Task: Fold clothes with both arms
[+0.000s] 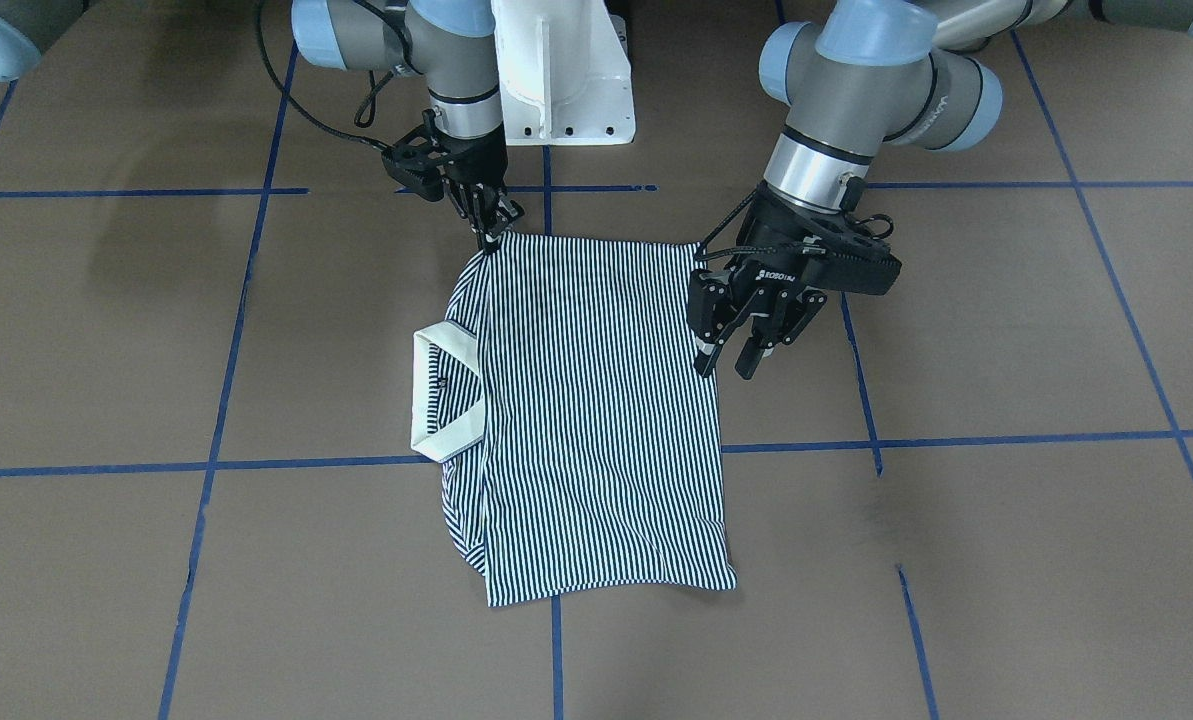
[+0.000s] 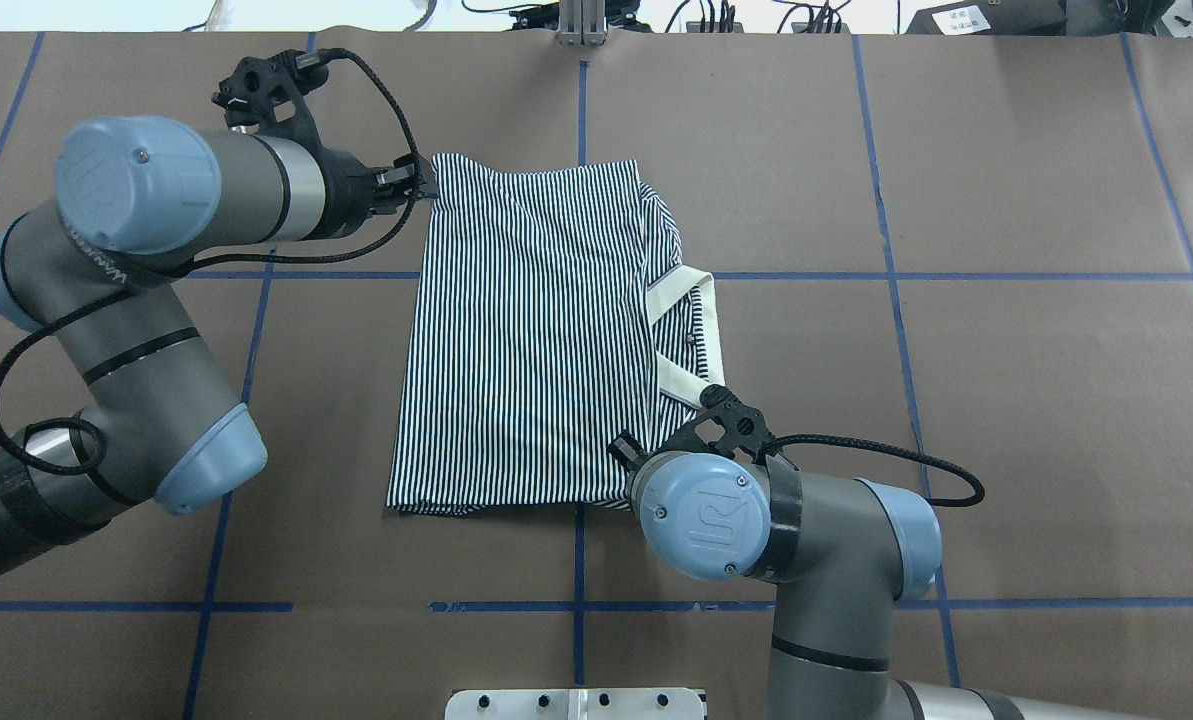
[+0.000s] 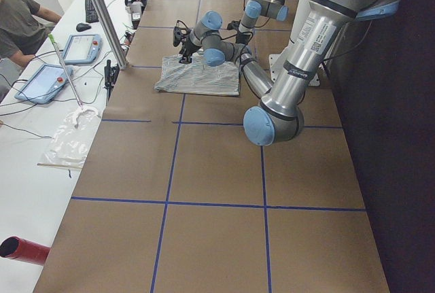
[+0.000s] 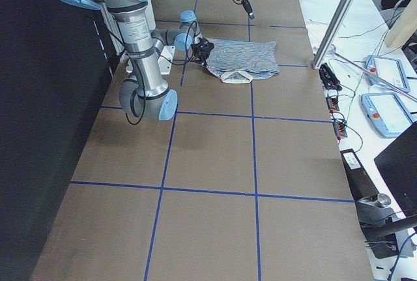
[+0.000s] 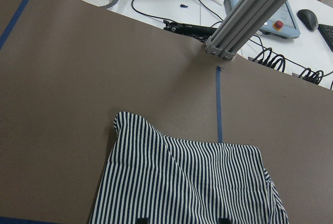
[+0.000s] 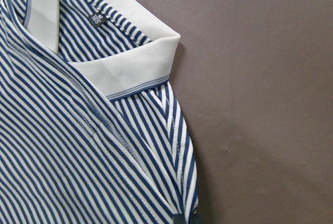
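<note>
In the front-facing view, the polo shirt (image 1: pixel 596 420) lies flat on the table (image 1: pixel 1006 560). The right gripper (image 1: pixel 489 235) is pinched on the shirt's robot-side collar corner, and the left gripper (image 1: pixel 726 366) hovers wide apart over the hem edge. From the overhead view, the left gripper likely needs a firm hold on a hem corner before both lift evenly.

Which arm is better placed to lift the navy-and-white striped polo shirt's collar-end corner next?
Right. The right gripper is pinched on a corner of the striped polo shirt near its plain white collar; the left gripper hangs open over the opposite edge.
</note>
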Robot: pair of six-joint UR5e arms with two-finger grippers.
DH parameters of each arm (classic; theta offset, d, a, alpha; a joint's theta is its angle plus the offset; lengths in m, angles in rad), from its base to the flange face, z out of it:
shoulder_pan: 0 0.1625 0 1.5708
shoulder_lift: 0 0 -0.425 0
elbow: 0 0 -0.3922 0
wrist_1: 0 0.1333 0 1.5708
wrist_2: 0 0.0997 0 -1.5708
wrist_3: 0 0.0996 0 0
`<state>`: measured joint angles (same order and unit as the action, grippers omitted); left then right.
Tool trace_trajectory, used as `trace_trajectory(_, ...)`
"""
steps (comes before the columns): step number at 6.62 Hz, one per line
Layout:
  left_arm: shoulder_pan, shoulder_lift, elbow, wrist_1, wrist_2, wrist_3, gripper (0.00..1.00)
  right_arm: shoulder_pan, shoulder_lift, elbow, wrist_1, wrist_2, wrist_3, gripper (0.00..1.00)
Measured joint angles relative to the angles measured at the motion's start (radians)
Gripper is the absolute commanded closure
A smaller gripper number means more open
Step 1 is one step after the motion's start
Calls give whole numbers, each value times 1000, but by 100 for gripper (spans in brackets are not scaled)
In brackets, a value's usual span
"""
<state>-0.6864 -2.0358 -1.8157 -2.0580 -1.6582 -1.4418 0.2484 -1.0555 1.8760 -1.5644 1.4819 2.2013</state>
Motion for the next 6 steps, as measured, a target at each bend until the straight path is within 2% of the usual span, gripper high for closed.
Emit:
trace_trajectory(1, 58, 60, -55, 7, 23, -72, 38, -4, -32, 50, -12, 1, 0, 100)
trace_trajectory(3, 245, 154, -140, 70, 123, -246, 37, -19, -67, 93, -17, 0, 1, 100)
trace_trajectory(4, 338, 185, -158, 91, 163, -332, 37, -26, -71, 97, -18, -1, 1, 100)
trace_trajectory(6, 450, 221, -159, 104, 213, -419, 38, -34, -77, 97, -19, -1, 1, 100)
